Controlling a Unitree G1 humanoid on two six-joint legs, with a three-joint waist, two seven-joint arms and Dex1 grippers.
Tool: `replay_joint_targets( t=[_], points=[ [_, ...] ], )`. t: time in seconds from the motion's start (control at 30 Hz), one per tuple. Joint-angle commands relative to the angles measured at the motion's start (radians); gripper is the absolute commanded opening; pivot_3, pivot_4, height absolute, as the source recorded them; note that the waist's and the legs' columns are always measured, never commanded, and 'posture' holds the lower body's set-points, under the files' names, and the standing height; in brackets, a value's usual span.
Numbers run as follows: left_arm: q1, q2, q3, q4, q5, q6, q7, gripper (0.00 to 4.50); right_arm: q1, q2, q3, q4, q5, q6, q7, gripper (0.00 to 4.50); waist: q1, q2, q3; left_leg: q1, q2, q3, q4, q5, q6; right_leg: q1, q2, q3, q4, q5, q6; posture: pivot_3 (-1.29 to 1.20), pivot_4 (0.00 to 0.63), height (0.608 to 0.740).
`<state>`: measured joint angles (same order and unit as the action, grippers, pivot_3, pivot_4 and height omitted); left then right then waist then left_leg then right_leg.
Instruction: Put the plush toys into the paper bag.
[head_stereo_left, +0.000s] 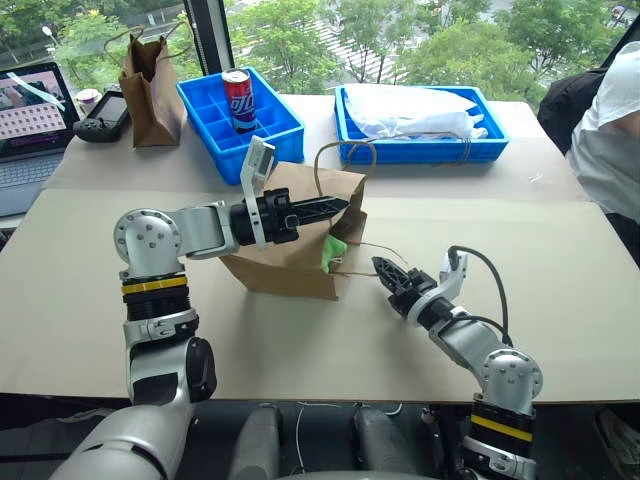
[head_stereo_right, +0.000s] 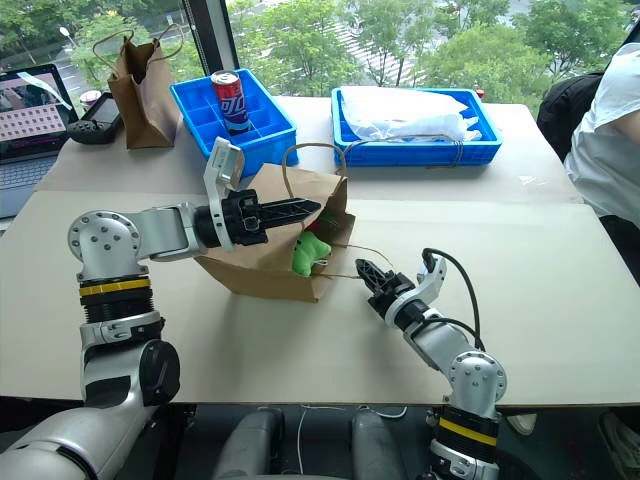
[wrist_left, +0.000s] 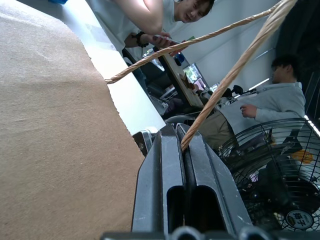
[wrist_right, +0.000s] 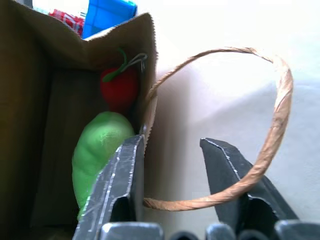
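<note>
- Fingers of the left gripper (wrist_left: 182, 150) are pressed together on a handle (wrist_left: 220, 85) of the paper bag (head_stereo_left: 290, 255), holding it.
- Right gripper (wrist_right: 172, 167) fingers stand apart at the bag's mouth, one handle loop between them.
- Both plush toys, red chili (wrist_right: 119, 87) and lime-green blob (wrist_right: 97, 155), lie inside the bag on its side.
- Likely next step: close the right gripper on the loop.

Probably an office: laptop (head_stereo_left: 30, 110), monitors, window.

A cardboard-covered table (head_stereo_left: 560, 290) carries the paper bag (head_stereo_left: 285, 255) lying mid-table — along the far edge a narrower brown bag (head_stereo_left: 150, 90), two blue trays (head_stereo_left: 285, 125) (head_stereo_left: 410, 150), and a laptop (head_stereo_left: 30, 110) at the far left corner.
</note>
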<state>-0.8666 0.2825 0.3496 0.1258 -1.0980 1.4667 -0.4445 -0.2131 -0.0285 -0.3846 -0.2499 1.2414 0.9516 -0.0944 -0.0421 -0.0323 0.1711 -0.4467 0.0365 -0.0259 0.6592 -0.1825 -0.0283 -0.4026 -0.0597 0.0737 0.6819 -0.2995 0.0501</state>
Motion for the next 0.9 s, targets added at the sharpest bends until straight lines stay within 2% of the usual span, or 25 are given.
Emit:
replay_joint_targets(
  t=[0.03, 0.07, 0.17, 0.37, 0.47, 0.63, 0.9],
  points=[
    [-0.046, 0.043, -0.012, 0.015, 0.025, -0.065, -0.050, 0.00, -0.052, -0.024, -0.019, -0.091, 0.082, -0.065, 0.040, 0.41, -0.002, 0.000, 0.000, 0.000, 0.000, 0.000, 0.000, 0.000, 0.000, 0.000, 0.000, 0.000, 0.000, 0.000, 0.000, 0.00, 0.150, 0.698],
    [-0.059, 0.065, -0.023, 0.039, 0.046, -0.094, -0.076, 0.00, -0.088, -0.038, -0.021, -0.116, 0.123, -0.075, 0.040, 0.02, -0.002, 0.000, 0.000, 0.000, 0.000, 0.000, 0.000, 0.000, 0.000, 0.000, 0.000, 0.000, 0.000, 0.000, 0.000, 0.00, 0.150, 0.698],
    [-0.099, 0.113, -0.055, 0.111, 0.101, -0.173, -0.152, 0.00, -0.189, -0.083, -0.010, -0.159, 0.206, -0.092, 0.034, 0.02, -0.003, 0.002, 0.001, 0.000, 0.000, 0.000, 0.000, 0.000, 0.000, -0.001, 0.000, 0.000, 0.000, 0.000, 0.000, 0.00, 0.150, 0.698],
    [-0.160, 0.165, -0.105, 0.218, 0.191, -0.290, -0.270, 0.00, -0.367, -0.139, 0.052, -0.176, 0.256, -0.134, -0.023, 0.02, 0.002, 0.002, 0.001, 0.000, 0.000, 0.000, -0.002, 0.000, 0.000, 0.000, 0.000, -0.001, -0.001, 0.000, 0.000, 0.00, 0.150, 0.698],
    [-0.180, 0.186, -0.116, 0.252, 0.218, -0.317, -0.309, 0.00, -0.409, -0.160, 0.092, -0.189, 0.272, -0.139, -0.050, 0.02, 0.001, 0.002, 0.001, -0.003, 0.000, 0.000, -0.002, 0.000, 0.000, -0.003, 0.000, -0.001, -0.001, 0.000, 0.000, 0.00, 0.150, 0.698],
    [-0.172, 0.184, -0.123, 0.247, 0.227, -0.310, -0.337, 0.00, -0.407, -0.205, 0.138, -0.206, 0.294, -0.134, -0.072, 0.02, 0.003, 0.002, 0.001, -0.004, 0.000, -0.001, -0.002, 0.000, 0.000, -0.003, 0.000, -0.001, -0.001, 0.000, 0.000, 0.00, 0.150, 0.698],
    [-0.113, 0.182, -0.160, 0.166, 0.234, -0.282, -0.358, 0.00, -0.290, -0.316, 0.203, -0.241, 0.346, -0.094, -0.072, 0.02, 0.003, 0.002, 0.001, -0.005, 0.000, -0.001, -0.002, 0.000, 0.000, -0.003, 0.000, -0.002, -0.001, 0.000, 0.000, 0.00, 0.150, 0.698]
  ],
)
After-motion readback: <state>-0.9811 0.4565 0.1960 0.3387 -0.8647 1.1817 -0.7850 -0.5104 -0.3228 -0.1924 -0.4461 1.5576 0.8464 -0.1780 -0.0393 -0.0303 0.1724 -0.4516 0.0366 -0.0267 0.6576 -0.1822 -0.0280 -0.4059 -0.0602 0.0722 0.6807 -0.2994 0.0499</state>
